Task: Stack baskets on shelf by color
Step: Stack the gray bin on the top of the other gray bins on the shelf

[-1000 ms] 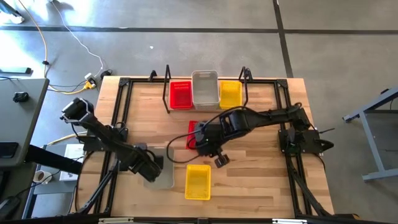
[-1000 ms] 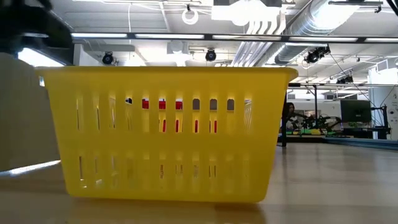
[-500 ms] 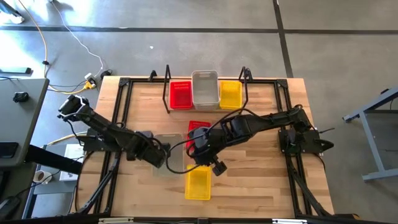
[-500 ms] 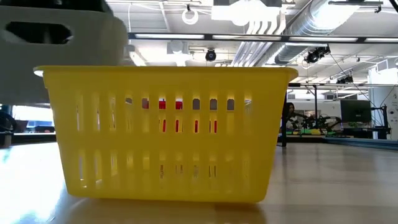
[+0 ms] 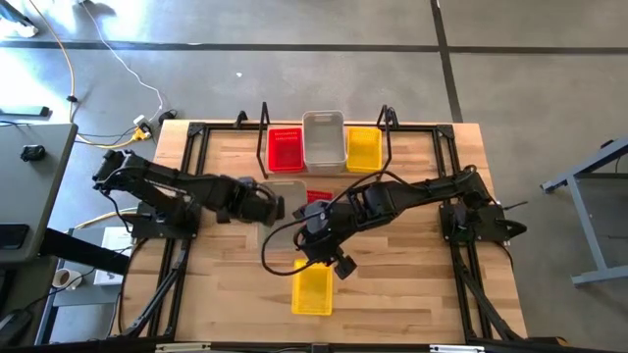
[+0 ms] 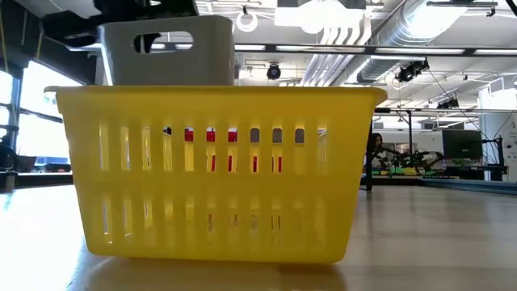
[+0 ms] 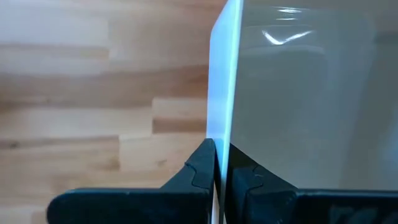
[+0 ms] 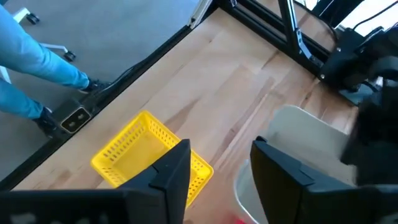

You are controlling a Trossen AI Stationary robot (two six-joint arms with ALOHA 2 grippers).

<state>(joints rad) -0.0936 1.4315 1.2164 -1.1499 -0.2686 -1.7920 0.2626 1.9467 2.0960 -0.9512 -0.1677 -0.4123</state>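
The left gripper [image 5: 273, 208] pinches the wall of a clear-grey basket [image 5: 286, 214], lifted mid-table, long axis toward the shelf [image 5: 324, 167]. The right gripper [image 8: 217, 165] hangs open above the yellow basket [image 5: 313, 287].

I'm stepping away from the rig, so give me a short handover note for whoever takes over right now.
Left pincer: shut on the wall of a clear-grey basket, held above the table.
Right pincer: open, empty, above the loose yellow basket.
Done: red basket, clear-grey basket and yellow basket sit on the shelf.
Left: shelve the held basket, the loose yellow one and the red basket under the right arm.
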